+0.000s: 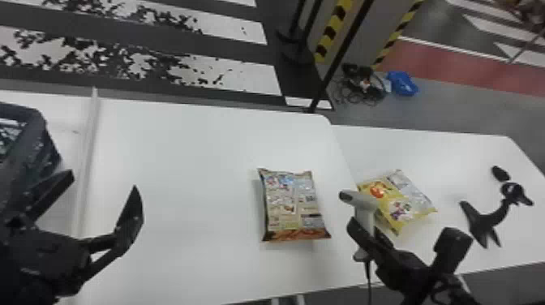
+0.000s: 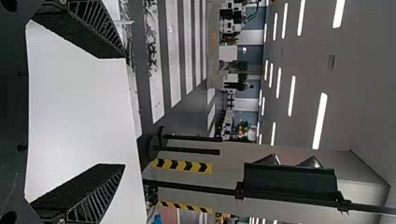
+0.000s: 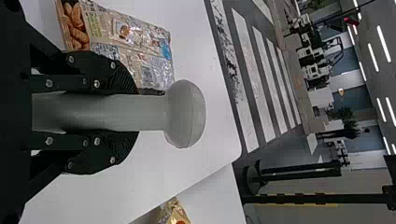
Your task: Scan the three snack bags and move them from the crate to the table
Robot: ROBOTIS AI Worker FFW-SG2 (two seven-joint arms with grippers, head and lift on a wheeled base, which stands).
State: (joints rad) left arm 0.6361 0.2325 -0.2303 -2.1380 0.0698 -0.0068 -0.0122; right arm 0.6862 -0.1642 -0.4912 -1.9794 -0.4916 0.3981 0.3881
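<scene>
Crinkled packaging gives the brown and silvery snack bag [image 1: 292,205] a glossy look; it lies flat on the white table [image 1: 182,158], its face crowded with little pictures and panels, with an orange-brown strip along the end nearest the robot. A yellow and silver-white bag [image 1: 405,211] rests at a slant on the adjoining table [image 1: 454,154], to the right, one edge partly behind the scanner [image 1: 367,202] in the head view. The right gripper [image 1: 367,236] is clenched around the grey scanner, a dark cable [image 1: 368,280] hanging below. The left gripper [image 1: 103,182] is released, its fingers spread wide beside the dark crate [image 1: 30,140] at the head view's left edge, with bare tabletop between them in its own wrist view. Over to the right, the head view also takes in a black forked stand [image 1: 486,221]. The right wrist view brings out brown, ridged snack pieces pictured at one end of the brown bag, the scanner's smooth rounded end, and a gold-and-yellow corner of the other bag. As for labels, the brown bag carries blocks of tiny print, green lettering near the pictured snacks and a patch of fine stripes like a barcode; the yellow one shows a round orange-red picture and a purple-pink one.
</scene>
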